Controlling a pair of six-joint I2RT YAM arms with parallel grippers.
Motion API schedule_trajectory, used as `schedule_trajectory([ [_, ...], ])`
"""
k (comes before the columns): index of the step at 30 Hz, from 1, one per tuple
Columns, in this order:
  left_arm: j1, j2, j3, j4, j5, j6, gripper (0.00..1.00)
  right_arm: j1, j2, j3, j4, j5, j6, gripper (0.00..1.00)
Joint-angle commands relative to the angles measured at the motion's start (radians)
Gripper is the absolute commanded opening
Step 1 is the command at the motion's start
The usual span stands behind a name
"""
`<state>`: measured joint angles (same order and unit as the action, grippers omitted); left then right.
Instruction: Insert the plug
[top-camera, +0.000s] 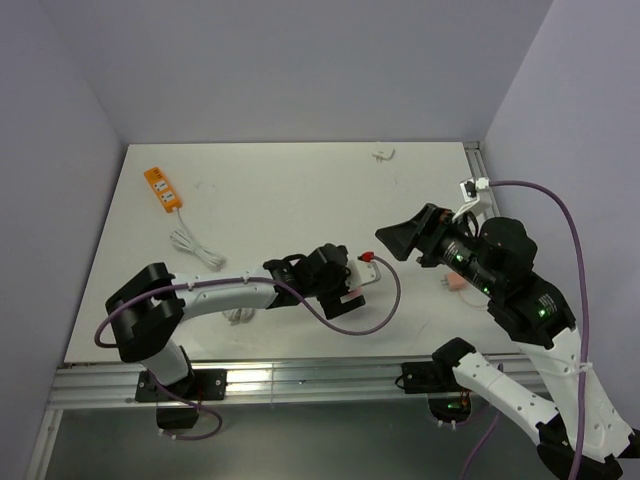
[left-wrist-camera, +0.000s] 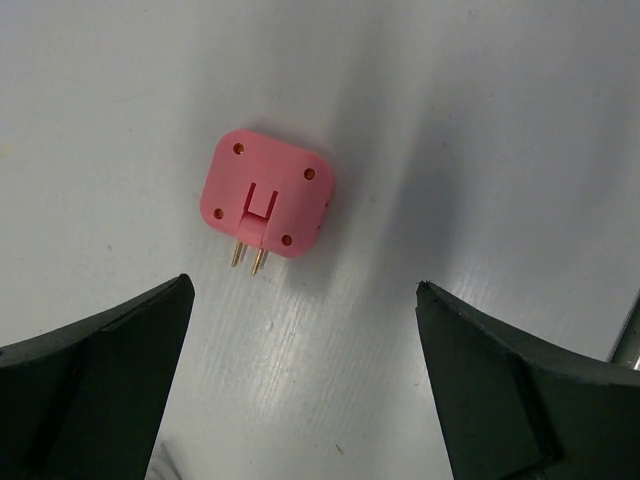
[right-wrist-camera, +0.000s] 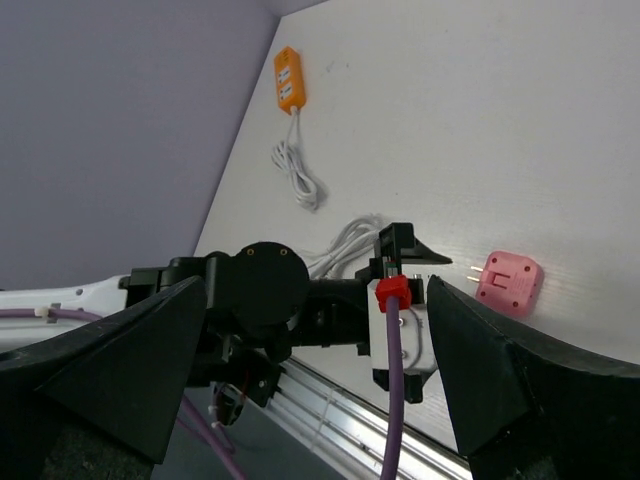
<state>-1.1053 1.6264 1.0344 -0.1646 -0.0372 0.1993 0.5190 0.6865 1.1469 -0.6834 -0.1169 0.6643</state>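
Plug (left-wrist-camera: 268, 205) lies flat on the white table (left-wrist-camera: 480, 120), upper left of centre in the left wrist view, loose, with nothing touching it. Its two metal prongs point toward the bottom edge of the frame. The upper face shows four small holes and a U-shaped slot. Left claw (left-wrist-camera: 302, 288) is spread wide with nothing between the fingers. Both fingers are cut off by the lower corners, so only their dark tips show. Right claw (right-wrist-camera: 315, 285) is likewise spread wide and holds nothing, its fingers cropped by the lower corners of its own view. In that view the plug sits right of centre, prongs pointing left, near the white camera bracket (right-wrist-camera: 420, 345) on the left arm. That arm's fingers are black on black there and hard to separate. A purple cable (right-wrist-camera: 393, 400) with a red connector (right-wrist-camera: 393, 291) crosses the bracket and runs off the bottom edge. Overhead, both arms crowd the middle of the table, and I cannot place the plug there with confidence. Orange power strip (top-camera: 163, 188) sits in the upper left of the overhead view, well apart from both claws. Its white cord (top-camera: 195, 248) lies bundled clear of the left arm and is in full view. Small white object (top-camera: 384, 154) at the top edge of the table, too small to identify.
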Motion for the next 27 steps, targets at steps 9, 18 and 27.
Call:
schedule_trajectory([
  [9, 0.139, 0.099, 0.061, 0.083, 0.244, 0.255, 0.99, -0.004, -0.021, -0.036, 0.013, -0.013, -0.002, 0.98],
  [18, 0.176, 0.191, 0.119, 0.082, 0.312, 0.304, 0.99, -0.005, -0.031, -0.03, 0.004, -0.003, -0.006, 0.98],
  [27, 0.174, 0.251, 0.111, 0.122, 0.307, 0.289, 0.98, -0.004, -0.027, -0.036, 0.013, -0.018, 0.003, 0.98],
])
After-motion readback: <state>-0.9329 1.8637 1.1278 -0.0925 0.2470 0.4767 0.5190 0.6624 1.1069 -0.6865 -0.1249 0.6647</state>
